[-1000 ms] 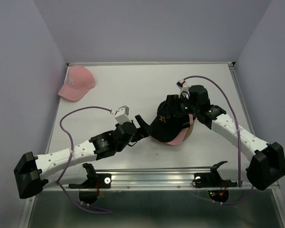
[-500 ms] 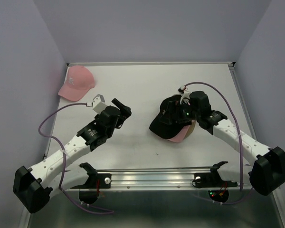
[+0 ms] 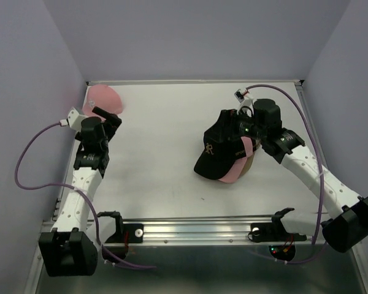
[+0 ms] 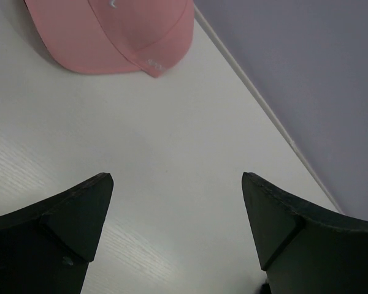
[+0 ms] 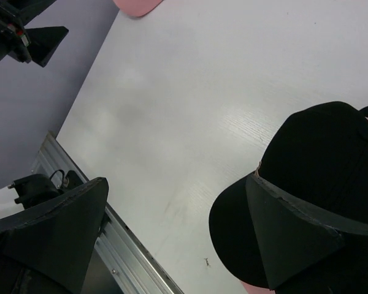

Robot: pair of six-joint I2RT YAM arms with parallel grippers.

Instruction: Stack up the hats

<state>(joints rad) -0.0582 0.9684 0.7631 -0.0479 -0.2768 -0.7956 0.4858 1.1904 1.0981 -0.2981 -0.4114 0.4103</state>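
Two arms rise from the near edge of the table point(image 3: 165, 128), just behind a metal rail point(image 3: 190, 228) that runs along that edge. Farther in, on the right half, lies a stack point(image 3: 226, 160) of hats: a black cap point(image 3: 214, 158) on top, its brim toward the near side and a pale embroidered letter on its front, with a pink brim point(image 3: 234, 175) showing beneath it and a tan cap point(image 3: 251, 160) peeking out on the right. How many hats lie under these cannot be told. The right tool point(image 5: 176, 179) hangs over the far right side of this stack with its jaws spread wide and nothing between them; its wrist view shows the black crown behind one finger, and whether that finger touches the fabric cannot be told. Well apart, in the far left corner, a lone pink cap point(image 3: 104, 98) rests on the table close to the wall point(image 4: 306, 73). The left tool point(image 4: 176, 179) hovers just short of it, jaws wide apart and gripping nothing, with bare table between its fingers.
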